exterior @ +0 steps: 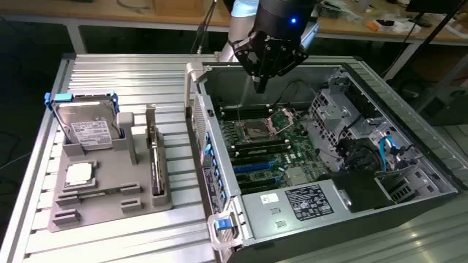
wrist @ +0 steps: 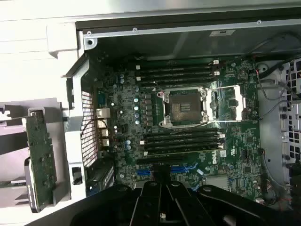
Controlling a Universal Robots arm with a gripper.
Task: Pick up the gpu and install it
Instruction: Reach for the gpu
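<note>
Exterior view: gripper [exterior: 260, 85] is closed and empty, hanging over the open computer case [exterior: 196, 118], above the motherboard [exterior: 270, 145] near the CPU socket [exterior: 257, 130]. The gpu [exterior: 155, 159] is outside the case, to the exterior view's left of it, standing on edge in a slot of the grey holder [exterior: 109, 205] on the desk [exterior: 131, 76]. The hard drive [exterior: 84, 126] and processor chip [exterior: 79, 174] sit in the same holder, farther from the case than the gpu. The gripper is well apart from the gpu.

Wrist view: gripper [wrist: 163, 188] has its fingers pressed together with nothing between them, looking down into the case [wrist: 188, 30] over the motherboard [wrist: 127, 117]. CPU socket [wrist: 184, 106] is open, flanked by memory slots. The gpu [wrist: 41, 160] shows its green board face just outside the case's perforated side wall, seated in the holder [wrist: 14, 155].
</note>
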